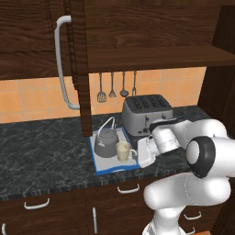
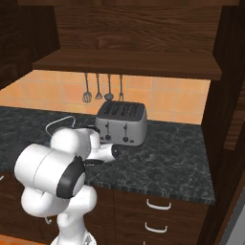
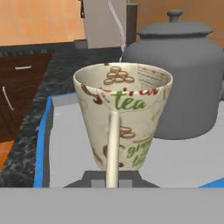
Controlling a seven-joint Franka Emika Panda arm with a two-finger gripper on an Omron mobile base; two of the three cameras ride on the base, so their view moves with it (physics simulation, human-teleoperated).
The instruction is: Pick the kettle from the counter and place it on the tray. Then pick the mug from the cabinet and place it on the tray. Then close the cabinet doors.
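Kettle (image 1: 106, 142) and mug (image 1: 123, 150) both on tray (image 1: 97, 164), frame centre; gripper (image 3: 113, 177) right of mug, jaw state unclear; cabinet door (image 1: 79, 69) upper left open, closing left

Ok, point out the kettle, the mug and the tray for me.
kettle (image 1: 106, 142): left base view, on its dark body.
mug (image 3: 122, 118): hand view, on its printed side wall.
tray (image 1: 97, 161): left base view, on its blue front-left rim.

Arm (image 1: 193, 156) bent low, gripper (image 1: 140, 153) level (jaw state unclear).
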